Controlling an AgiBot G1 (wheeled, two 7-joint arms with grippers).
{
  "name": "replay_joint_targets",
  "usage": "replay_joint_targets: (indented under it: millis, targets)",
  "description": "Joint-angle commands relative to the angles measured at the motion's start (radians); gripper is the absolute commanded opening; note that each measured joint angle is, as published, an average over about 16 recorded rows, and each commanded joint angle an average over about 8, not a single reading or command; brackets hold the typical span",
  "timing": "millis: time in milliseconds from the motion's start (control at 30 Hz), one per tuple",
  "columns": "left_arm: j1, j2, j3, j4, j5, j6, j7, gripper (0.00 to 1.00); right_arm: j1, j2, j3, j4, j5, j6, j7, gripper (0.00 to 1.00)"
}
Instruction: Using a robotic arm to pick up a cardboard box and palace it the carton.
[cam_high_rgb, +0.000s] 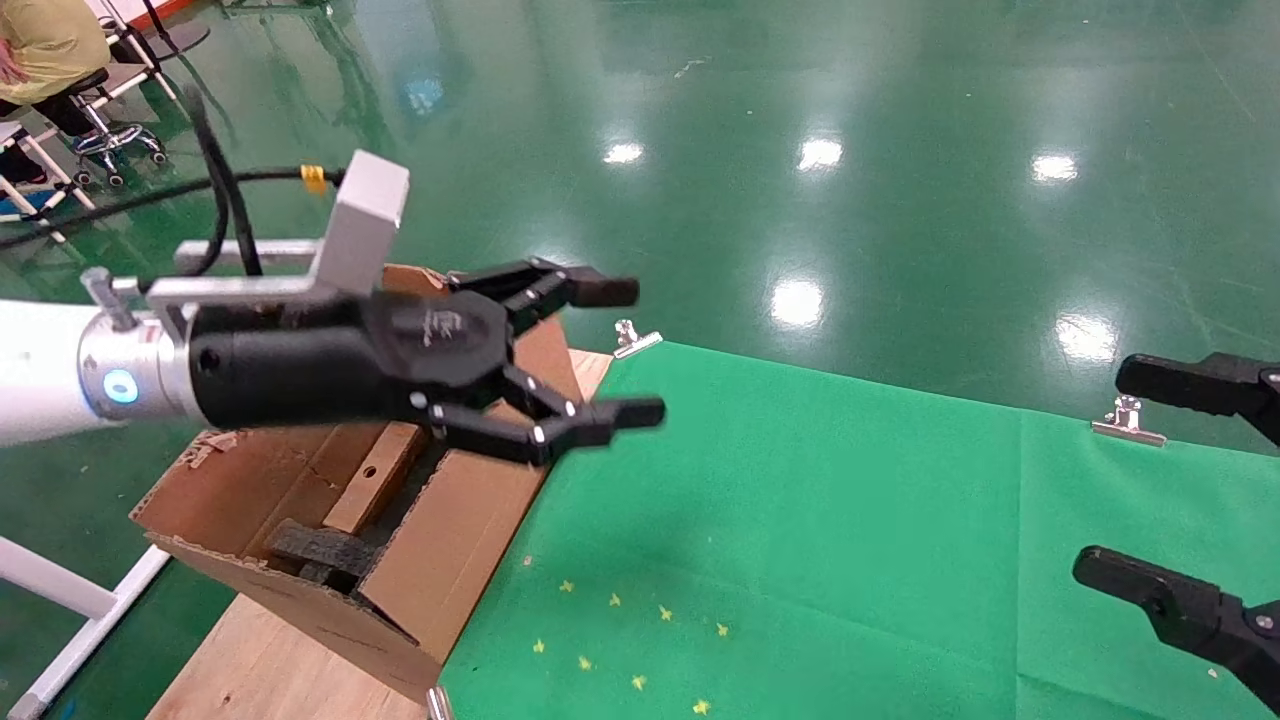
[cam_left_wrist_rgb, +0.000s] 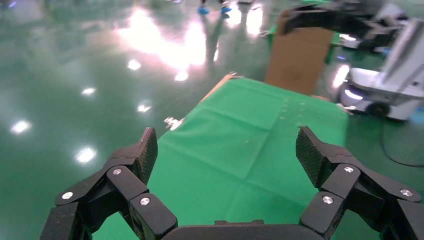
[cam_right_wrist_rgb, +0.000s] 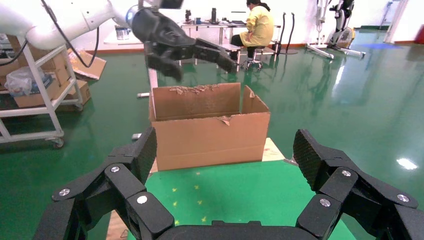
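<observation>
The carton (cam_high_rgb: 440, 560), large and brown with torn flaps, stands on the left end of the table. It also shows in the right wrist view (cam_right_wrist_rgb: 210, 132). The small cardboard box (cam_high_rgb: 372, 478), with a round hole in its face, lies inside the carton beside black foam (cam_high_rgb: 318, 548). My left gripper (cam_high_rgb: 625, 352) on the white arm is open and empty, above the carton's right-hand wall. In the right wrist view it hangs over the carton (cam_right_wrist_rgb: 200, 52). In its own wrist view the left gripper (cam_left_wrist_rgb: 227, 150) frames bare green cloth. My right gripper (cam_high_rgb: 1108, 470) is open and empty at the table's right side.
A green cloth (cam_high_rgb: 800, 520) covers the table, held by metal clips (cam_high_rgb: 636, 340) (cam_high_rgb: 1127, 420). Bare wood (cam_high_rgb: 270, 660) shows under the carton. Small yellow marks (cam_high_rgb: 640, 640) dot the cloth near the front. A person sits far off at the back left (cam_high_rgb: 50, 50).
</observation>
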Motion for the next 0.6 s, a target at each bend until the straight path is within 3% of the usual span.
replay_joint_targets:
  millis: [33,367,600]
  targets:
    - [0.027,0.002,-0.005,-0.038,-0.027,-0.001,0.022,1.00,0.000,0.000,0.000,0.000,0.000,0.000,0.000,1.00]
    - [0.150,0.008,-0.026,-0.211,-0.148,-0.007,0.118,1.00,0.000,0.000,0.000,0.000,0.000,0.000,0.000,1.00]
    - [0.173,0.010,-0.031,-0.242,-0.172,-0.009,0.131,1.00,0.000,0.000,0.000,0.000,0.000,0.000,0.000,1.00]
